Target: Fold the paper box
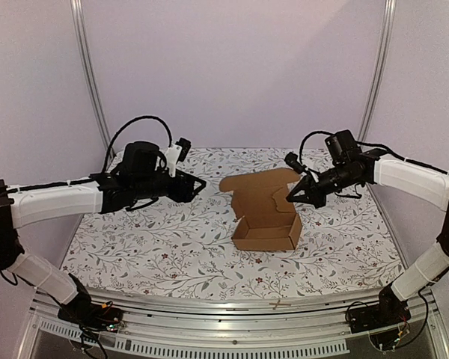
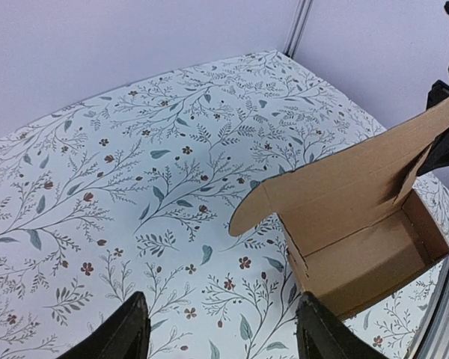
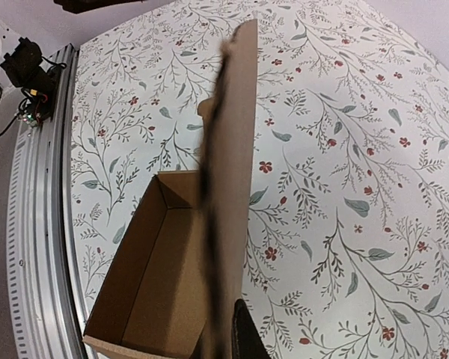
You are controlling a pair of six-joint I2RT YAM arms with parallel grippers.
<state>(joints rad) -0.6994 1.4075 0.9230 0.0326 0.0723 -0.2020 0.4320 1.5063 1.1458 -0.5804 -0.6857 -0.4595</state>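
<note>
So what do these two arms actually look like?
The left arm and right arm are built from white tubular segments linked by black joints, with bulky black wrists. A thin black cable loops above each wrist. Each arm ends in a black two-finger tool with tapering fingers: the left tool and the right tool.

No writing, label, brand mark, number or sign can be read in any of the views. The paper box (image 1: 266, 233) is plain brown cardboard, unprinted on every face that shows. The worktop (image 1: 157, 232) around it carries only a leaf-and-flower pattern.
</note>
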